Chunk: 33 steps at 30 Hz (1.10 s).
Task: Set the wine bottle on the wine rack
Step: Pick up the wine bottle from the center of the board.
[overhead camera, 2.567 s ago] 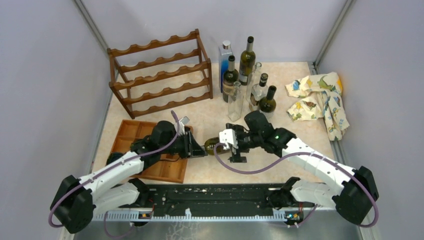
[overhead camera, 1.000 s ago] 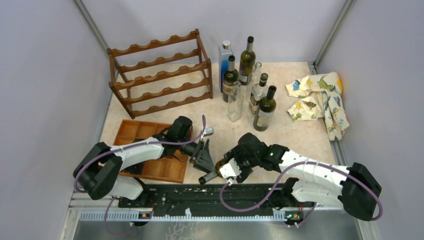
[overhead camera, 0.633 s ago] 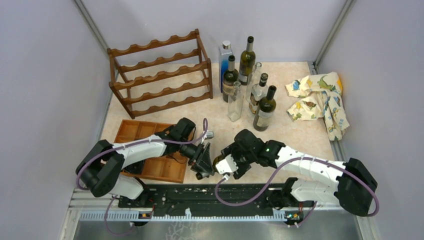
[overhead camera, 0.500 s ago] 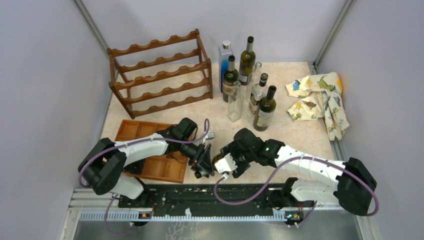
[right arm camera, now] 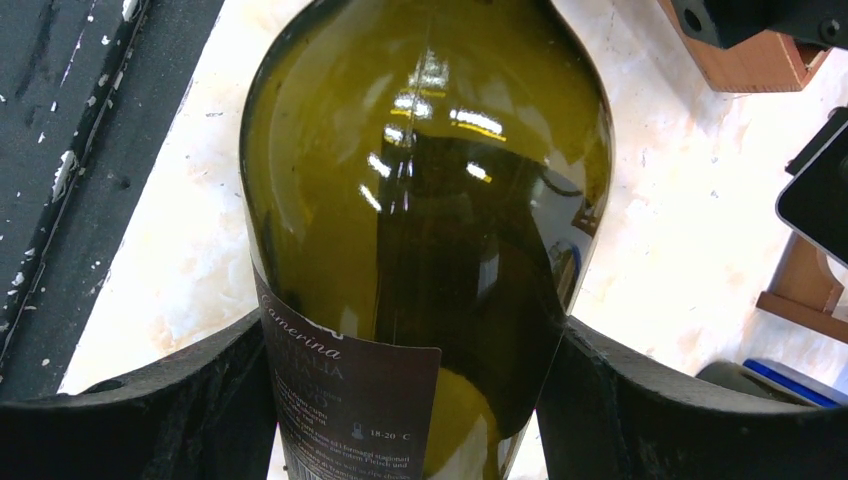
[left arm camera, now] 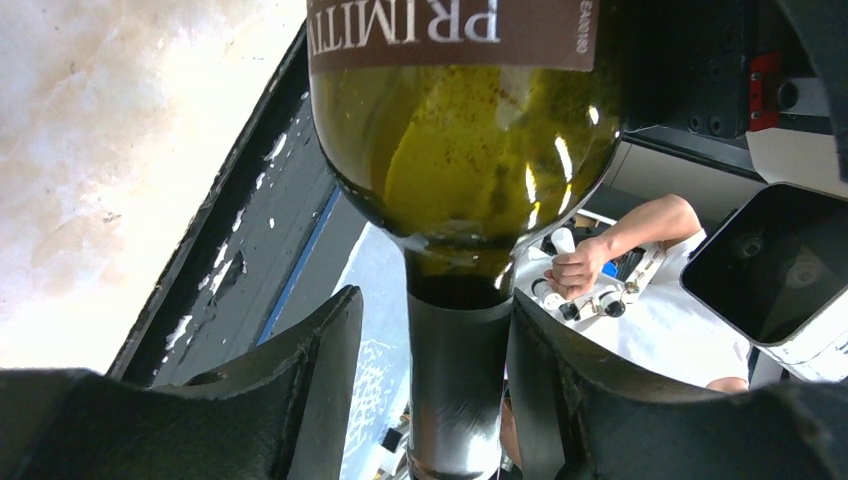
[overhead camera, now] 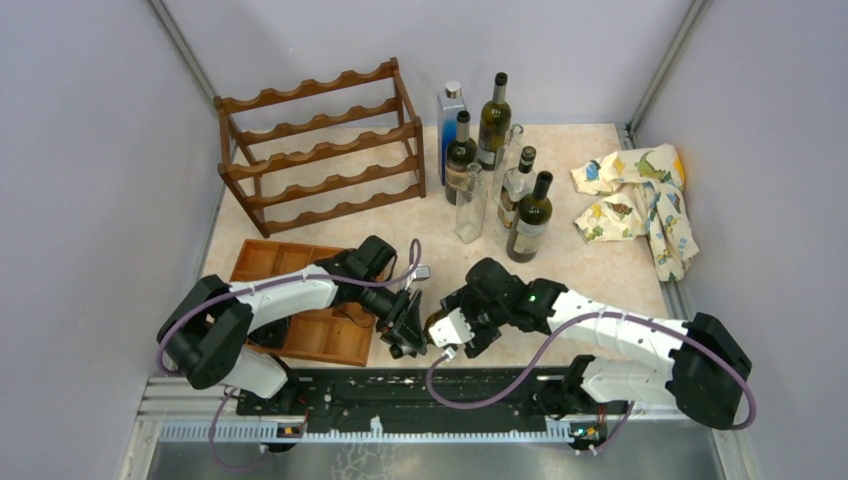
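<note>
A green wine bottle [overhead camera: 432, 326] with a dark label lies near the table's front edge, between my two grippers. My right gripper [overhead camera: 452, 328] is shut on its body [right arm camera: 420, 200], one finger pressed against each side just below the shoulder. My left gripper [overhead camera: 405, 338] straddles the foil-capped neck [left arm camera: 455, 390]. One finger [left arm camera: 540, 380] touches the neck, and a gap shows at the other finger [left arm camera: 310, 370]. The dark reddish-brown wine rack [overhead camera: 320, 150] stands at the back left with no bottle on its scalloped rails.
A flat wooden compartment tray [overhead camera: 268, 264] lies under my left arm. Several upright bottles [overhead camera: 495, 170] stand at the back centre, the nearest a dark one [overhead camera: 530, 220]. A patterned cloth [overhead camera: 640, 195] lies at the back right. The black base rail [overhead camera: 430, 390] runs just in front.
My right gripper has closed on the bottle and moved slightly toward the front edge. My left gripper has moved onto the neck, and its fingers have opened wider.
</note>
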Each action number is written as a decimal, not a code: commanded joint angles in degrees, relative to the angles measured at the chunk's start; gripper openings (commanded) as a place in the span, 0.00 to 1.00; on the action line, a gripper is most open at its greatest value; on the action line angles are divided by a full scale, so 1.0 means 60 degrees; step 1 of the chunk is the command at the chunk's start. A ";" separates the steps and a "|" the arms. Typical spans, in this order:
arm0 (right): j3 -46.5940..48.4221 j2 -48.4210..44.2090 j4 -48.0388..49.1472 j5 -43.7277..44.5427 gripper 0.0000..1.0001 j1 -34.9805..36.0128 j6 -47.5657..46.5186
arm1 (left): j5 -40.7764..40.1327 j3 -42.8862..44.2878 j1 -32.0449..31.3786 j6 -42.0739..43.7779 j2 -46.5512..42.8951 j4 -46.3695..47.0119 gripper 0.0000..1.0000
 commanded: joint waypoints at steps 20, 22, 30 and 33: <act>0.0752 0.0379 0.0879 0.0020 0.00 0.0135 0.0454 | -0.0585 0.0324 -0.0323 0.0098 0.0301 -0.0356 0.57; 0.0766 0.0395 0.0895 0.0017 0.00 0.0138 0.0484 | -0.0599 0.0311 -0.0342 0.0096 0.0293 -0.0351 0.54; 0.0822 0.0400 0.0869 0.0021 0.01 0.0136 0.0644 | -0.0250 0.0045 -0.0338 0.0235 0.0185 -0.0248 0.07; 0.0910 0.0336 0.0758 -0.0100 0.39 0.0138 0.0754 | -0.0089 -0.0235 -0.0348 0.0154 0.0033 0.0045 0.00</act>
